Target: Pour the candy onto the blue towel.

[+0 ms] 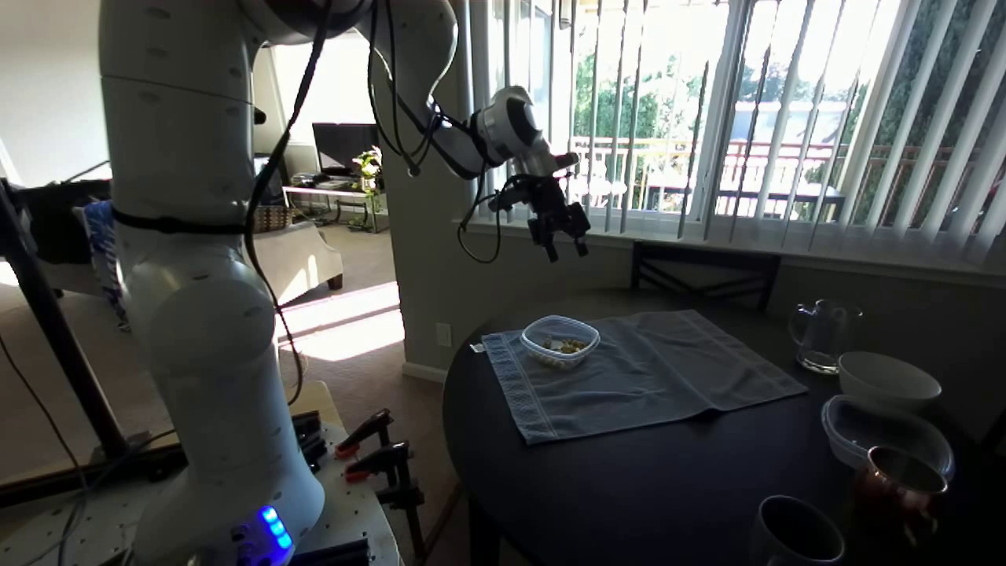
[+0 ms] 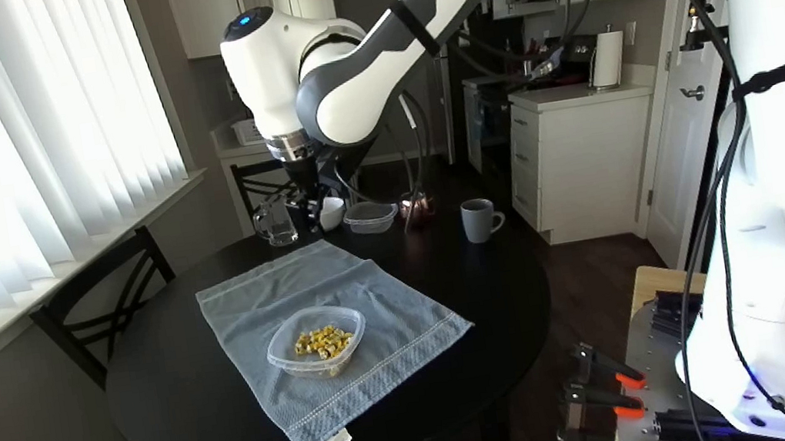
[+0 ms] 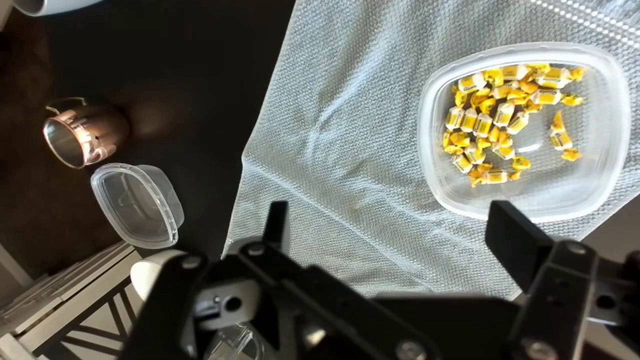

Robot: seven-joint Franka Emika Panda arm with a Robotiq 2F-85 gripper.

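My white arm [image 1: 189, 275] is standing tall on its base, arching over high up and reaching outward, and my forearm [image 2: 356, 105] is slanting down toward the round dark table [image 2: 169, 394]. A black chair [image 1: 699, 259] is standing beside that table. Across the tabletop the blue towel [image 1: 668, 369] is lying spread out flat, a few wrinkles running through it. Above the table I am holding my gripper [image 1: 567, 251] high, pointing it downward and, as seen in an exterior view, tilting it slightly. On the towel, near the end with the patterned band, a clear plastic container [image 3: 590, 172] is sitting upright. Well apart from it, past the towel's edge, a second clear container [image 3: 135, 205], a white bowl [image 1: 888, 379], a glass mug [image 1: 821, 338], a copper mug [image 3: 105, 132] and a grey mug [image 2: 478, 221] are standing on the dark tabletop. My fingers [image 3: 522, 250] are standing wide apart, and in the wrist view the towel is showing through the gap between them. There, one fingertip [image 3: 506, 225] is overlapping the container's rim, while in both exterior views I am hanging well above and apart from it. Smallest of all, the candy [image 3: 482, 123] is lying inside the container on the towel: yellow-wrapped pieces, most of them bunching together toward one side of the bottom, and one piece resting a little apart from the others.
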